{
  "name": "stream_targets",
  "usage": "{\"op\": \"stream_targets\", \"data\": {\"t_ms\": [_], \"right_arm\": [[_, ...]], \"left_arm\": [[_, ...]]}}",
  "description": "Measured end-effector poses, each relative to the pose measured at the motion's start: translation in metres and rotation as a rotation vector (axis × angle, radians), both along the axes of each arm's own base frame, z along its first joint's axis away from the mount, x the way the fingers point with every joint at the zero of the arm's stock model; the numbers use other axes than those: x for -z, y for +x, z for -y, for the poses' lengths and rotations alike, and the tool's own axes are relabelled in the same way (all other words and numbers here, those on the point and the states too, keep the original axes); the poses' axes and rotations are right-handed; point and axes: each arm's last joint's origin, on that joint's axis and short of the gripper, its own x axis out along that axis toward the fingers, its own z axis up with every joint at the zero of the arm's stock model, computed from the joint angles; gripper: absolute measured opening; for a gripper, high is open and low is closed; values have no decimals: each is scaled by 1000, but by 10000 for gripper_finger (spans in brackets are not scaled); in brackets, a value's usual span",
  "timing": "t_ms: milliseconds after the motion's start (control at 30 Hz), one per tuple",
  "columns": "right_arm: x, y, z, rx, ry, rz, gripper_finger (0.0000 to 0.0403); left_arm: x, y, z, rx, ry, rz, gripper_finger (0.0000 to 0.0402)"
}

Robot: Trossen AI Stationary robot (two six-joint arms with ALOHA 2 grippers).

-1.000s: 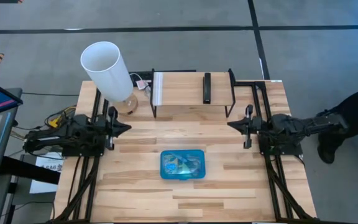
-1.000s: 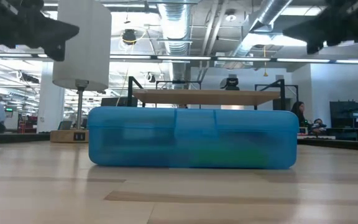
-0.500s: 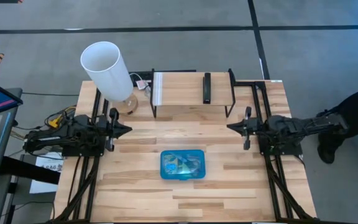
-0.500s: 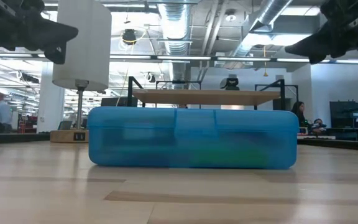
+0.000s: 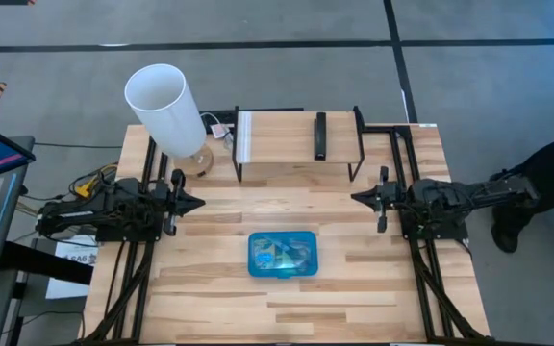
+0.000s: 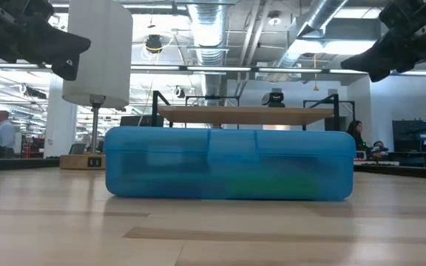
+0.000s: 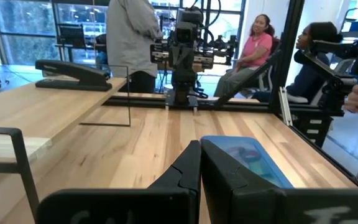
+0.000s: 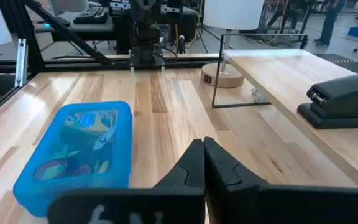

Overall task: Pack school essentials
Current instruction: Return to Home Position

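The translucent blue plastic case (image 5: 283, 255) lies shut, flat on its base on the table's middle, a little toward the near edge. Through its lid in the right wrist view I see the school essentials inside the case (image 8: 79, 149): a yellow-green box (image 8: 82, 121), scissors (image 8: 104, 140) and other small pieces. My left gripper (image 5: 198, 202) hovers shut over the table's left part, pointing toward the middle, apart from the case (image 7: 247, 158). My right gripper (image 5: 356, 196) hovers shut over the right part, facing the left one. Both hang well above the case in the low view (image 6: 228, 164).
A white cylindrical lamp (image 5: 166, 106) stands at the far left corner. A wire-framed wooden shelf (image 5: 277, 135) along the far edge carries a black bar-shaped device (image 5: 320, 135). A person (image 5: 546, 187) stands past the table's right edge. Bare wood surrounds the case.
My right gripper has sunk a little, staying shut. The case has not moved.
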Motion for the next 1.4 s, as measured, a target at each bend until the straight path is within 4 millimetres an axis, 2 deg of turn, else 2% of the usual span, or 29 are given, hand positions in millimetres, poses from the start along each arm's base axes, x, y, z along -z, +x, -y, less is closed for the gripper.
{"op": "stream_targets", "data": {"t_ms": [267,533,833,1067,1233,1400], "right_arm": [[0,0,0,0,-1,0,21],[0,0,0,0,-2,0,31],[0,0,0,0,-3,0,27],[0,0,0,1,-3,0,29],[0,0,0,1,-3,0,27],[0,0,0,1,-3,-1,29]], "left_arm": [[-5,0,0,5,25,54,0],[-8,-1,3,103,65,88,0],[4,0,2,85,38,-37,0],[5,1,1,33,48,-31,0],[23,8,0,20,35,37,0],[21,8,1,41,22,57,0]]}}
